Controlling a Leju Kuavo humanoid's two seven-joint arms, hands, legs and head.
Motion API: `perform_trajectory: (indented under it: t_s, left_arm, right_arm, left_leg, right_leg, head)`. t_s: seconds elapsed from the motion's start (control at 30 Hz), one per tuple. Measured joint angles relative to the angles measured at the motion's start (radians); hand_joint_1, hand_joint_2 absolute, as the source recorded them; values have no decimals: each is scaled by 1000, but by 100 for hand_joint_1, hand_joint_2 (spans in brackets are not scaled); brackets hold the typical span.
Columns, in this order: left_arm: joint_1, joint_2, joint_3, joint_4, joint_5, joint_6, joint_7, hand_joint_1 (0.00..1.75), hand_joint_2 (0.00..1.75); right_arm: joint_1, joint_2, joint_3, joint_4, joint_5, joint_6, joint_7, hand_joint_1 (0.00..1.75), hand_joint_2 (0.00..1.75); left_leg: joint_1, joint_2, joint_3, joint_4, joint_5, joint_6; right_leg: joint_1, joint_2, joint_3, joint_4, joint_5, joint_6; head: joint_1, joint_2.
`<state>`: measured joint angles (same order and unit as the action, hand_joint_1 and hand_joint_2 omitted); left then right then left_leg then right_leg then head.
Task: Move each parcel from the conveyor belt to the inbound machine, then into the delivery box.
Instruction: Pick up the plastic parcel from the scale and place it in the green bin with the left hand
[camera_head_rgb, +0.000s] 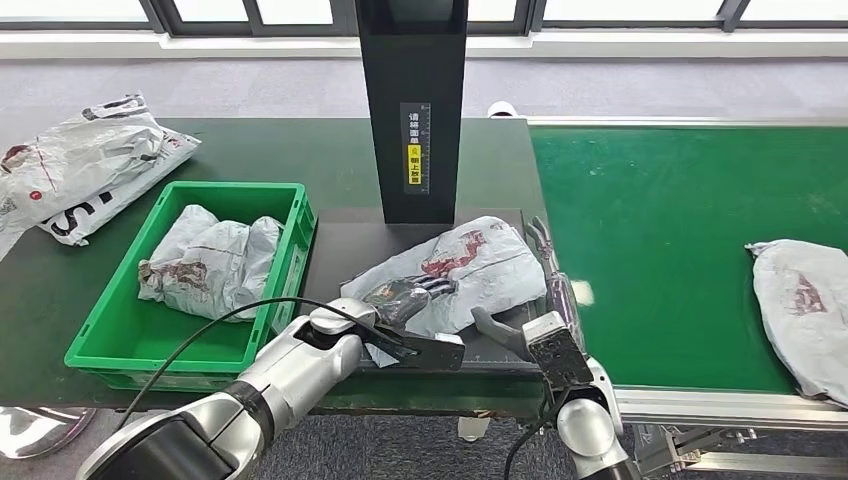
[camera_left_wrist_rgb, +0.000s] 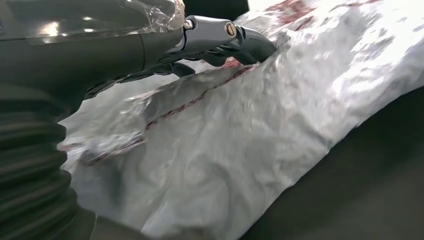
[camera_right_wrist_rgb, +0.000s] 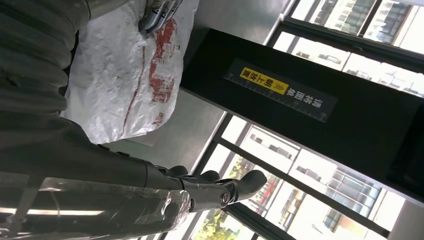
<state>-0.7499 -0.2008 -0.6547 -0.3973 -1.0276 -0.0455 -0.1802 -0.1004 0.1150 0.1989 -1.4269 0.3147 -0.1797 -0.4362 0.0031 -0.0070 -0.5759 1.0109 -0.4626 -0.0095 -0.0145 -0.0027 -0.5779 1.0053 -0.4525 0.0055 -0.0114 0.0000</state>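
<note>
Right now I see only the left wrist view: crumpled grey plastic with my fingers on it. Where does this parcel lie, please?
Observer: The parcel lies on the black plate of the inbound machine, in front of its column.
Operator: Is the right hand near it?
Observer: Yes. The right hand is at the edge of the parcel that faces the conveyor belt, with its fingers stretched along that edge.
Operator: Is there room in the delivery box?
Observer: The green box, to the left of the machine, holds one bagged parcel, and bare floor shows in front of it.
</note>
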Motion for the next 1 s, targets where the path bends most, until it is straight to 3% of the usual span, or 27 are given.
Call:
perform_trajectory:
  t_s: [0.03, 0.23, 0.53, 0.7, 0.8, 1.0]
  left_arm:
    - [-4, 0, -8, 4, -11, 9, 15, 175, 175]
    - [-3, 0, -18, 14, -33, 158, 83, 175, 175]
    - [4, 4, -10, 17, -11, 233, 66, 175, 175]
    - [13, 7, 51, 1, 63, 180, -20, 175, 175]
    - [15, 12, 77, -9, 60, 144, -30, 175, 175]
    - [40, 30, 150, -71, 97, 337, -24, 175, 175]
  right_arm:
    - [-3, 3, -1, 2, 2, 2, 1, 0, 175]
    - [-9, 25, -7, 2, 18, 17, 10, 0, 175]
    - [-7, 30, -14, 0, 20, 24, 13, 0, 175]
    - [-3, 30, -22, 0, 10, 50, 22, 0, 175]
    - [-3, 30, -24, 1, 3, 65, 26, 0, 175]
    - [20, 30, -39, -13, 2, 61, 27, 0, 175]
  left_leg:
    - [0, 0, 5, 0, -2, 0]
    - [0, 0, 18, 0, 6, -3]
    - [0, 0, 10, 0, 8, -5]
    - [0, 0, 6, 0, 8, -5]
    - [0, 0, 6, 0, 8, -5]
    - [0, 0, 3, 0, 8, -5]
  right_leg:
    - [0, 0, 5, 0, -2, -1]
    - [1, 1, 11, 1, 4, -2]
    - [0, 2, -2, 2, 6, -3]
    - [0, 2, -6, 2, 6, -3]
    - [1, 2, -6, 2, 6, -3]
    - [1, 2, -9, 2, 6, -3]
  head:
    - [0, 0]
    - [0, 0]
    - [0, 0]
    - [0, 0]
    - [0, 0]
    - [0, 0]
